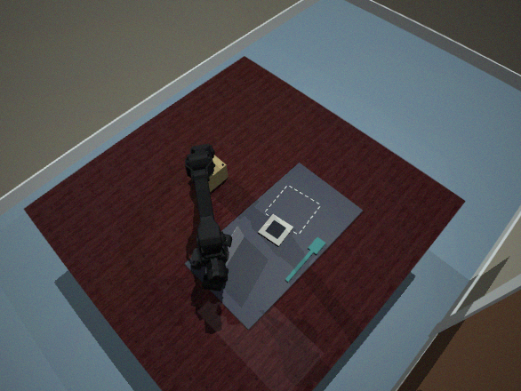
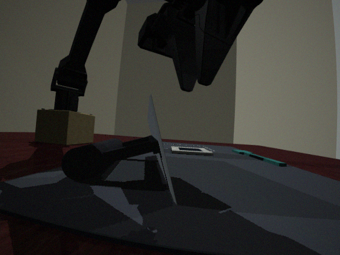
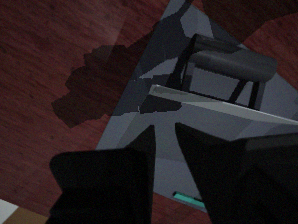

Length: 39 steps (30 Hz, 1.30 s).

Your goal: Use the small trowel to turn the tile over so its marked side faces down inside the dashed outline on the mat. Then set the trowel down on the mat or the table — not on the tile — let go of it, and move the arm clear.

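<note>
A tool with a thin grey blade (image 1: pixel 235 244) (image 2: pixel 152 119) (image 3: pixel 210 101) and a black bar handle (image 2: pixel 84 159) (image 3: pixel 235 64) stands on the blade's edge on the mat. A teal flat-headed tool (image 1: pixel 316 245) (image 2: pixel 262 158) (image 3: pixel 189 200) lies flat near the mat's edge. The white tile (image 1: pixel 276 229) (image 2: pixel 177 150) lies flat, dark square up, mostly outside the dashed outline (image 1: pixel 319 205), overlapping its near side. My gripper (image 2: pixel 196 85) (image 3: pixel 164 128) is slightly open and empty, above the grey blade. Its fingertips are hidden in the top view.
The grey mat (image 1: pixel 338 209) lies on the dark red table (image 1: pixel 240 102). My arm's base stands beside the mat on a tan block (image 1: pixel 219 175) (image 2: pixel 52 127). The upright blade and its handle stand at the mat's end away from the dashed outline.
</note>
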{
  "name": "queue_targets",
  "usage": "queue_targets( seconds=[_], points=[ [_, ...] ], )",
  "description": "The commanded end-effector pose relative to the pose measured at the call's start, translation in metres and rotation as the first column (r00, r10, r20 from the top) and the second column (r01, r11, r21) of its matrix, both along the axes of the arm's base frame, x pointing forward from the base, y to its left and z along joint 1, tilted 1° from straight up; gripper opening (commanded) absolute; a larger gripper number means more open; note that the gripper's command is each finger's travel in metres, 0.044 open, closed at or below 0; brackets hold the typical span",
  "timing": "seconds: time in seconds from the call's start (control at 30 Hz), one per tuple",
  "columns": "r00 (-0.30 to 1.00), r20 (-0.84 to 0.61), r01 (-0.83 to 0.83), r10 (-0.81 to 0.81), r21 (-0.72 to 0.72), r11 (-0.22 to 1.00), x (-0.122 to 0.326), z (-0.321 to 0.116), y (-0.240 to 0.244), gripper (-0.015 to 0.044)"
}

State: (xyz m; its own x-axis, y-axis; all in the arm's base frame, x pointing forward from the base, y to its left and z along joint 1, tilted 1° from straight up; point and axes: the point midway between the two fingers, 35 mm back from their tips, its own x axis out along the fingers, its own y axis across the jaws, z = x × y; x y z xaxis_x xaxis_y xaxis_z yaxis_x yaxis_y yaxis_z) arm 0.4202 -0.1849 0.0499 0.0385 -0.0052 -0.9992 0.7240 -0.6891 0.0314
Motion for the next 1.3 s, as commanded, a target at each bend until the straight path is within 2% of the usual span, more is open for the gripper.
queue_targets(
  seconds=[0.0, 0.37, 0.77, 1.03, 1.27],
  points=[
    [0.992, -0.002, -0.124, 0.124, -0.004, 0.992, -0.008, -0.002, -0.006, 0.0100],
    [0.877, -0.011, -0.481, 0.481, -0.017, 0.877, -0.034, -0.005, -0.024, 0.0100],
    [0.611, -0.025, -0.792, 0.791, -0.025, 0.611, -0.065, -0.009, -0.041, 0.0100],
    [0.379, -0.034, -0.925, 0.925, -0.027, 0.379, -0.086, -0.012, -0.049, 0.0100],
    [0.358, -0.035, -0.934, 0.933, -0.027, 0.357, -0.086, -0.012, -0.049, 0.0100]
  ],
)
